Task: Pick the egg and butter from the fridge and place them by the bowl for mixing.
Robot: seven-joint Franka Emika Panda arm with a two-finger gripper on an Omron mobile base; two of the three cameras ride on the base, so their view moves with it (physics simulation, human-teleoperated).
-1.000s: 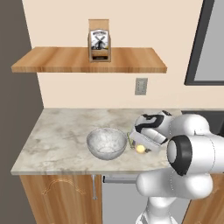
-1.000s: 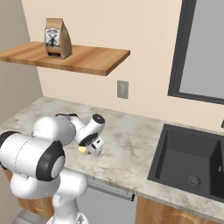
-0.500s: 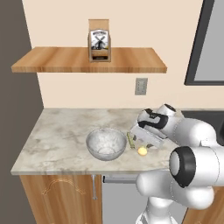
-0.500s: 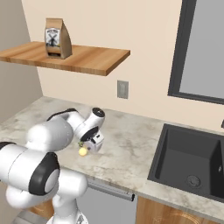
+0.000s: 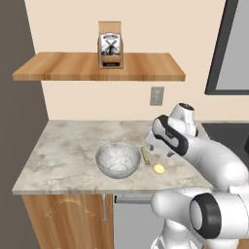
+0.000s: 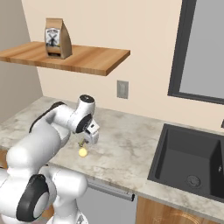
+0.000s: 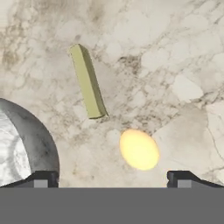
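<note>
The egg (image 7: 139, 149), a small pale-yellow ball, lies on the marble counter just right of the glassy bowl (image 5: 118, 159). The butter (image 7: 88, 82), a thin olive-yellow stick, lies between bowl and egg, slightly farther back. Both also show in the left base view: butter (image 5: 145, 155), egg (image 5: 158, 168). My gripper (image 5: 159, 151) hangs open a little above them, pointing down, with nothing between its fingers. In the hand view the gripper (image 7: 113, 179) has its fingertips (image 7: 41, 178) spread wide, and the bowl's rim (image 7: 22, 148) sits at lower left. From the right, the egg (image 6: 82, 152) lies under the gripper (image 6: 89, 138). The fridge is out of view.
A wooden wall shelf (image 5: 97, 68) with a paper bag (image 5: 110, 44) hangs above the counter. An outlet (image 5: 156, 96) is on the wall. A dark sink (image 6: 192, 164) lies to the right. The counter's front edge (image 5: 73, 187) runs just in front of the bowl.
My hand has lifted up and away from the egg and butter. The jaws have widened slightly. Egg, butter and bowl stay put.
</note>
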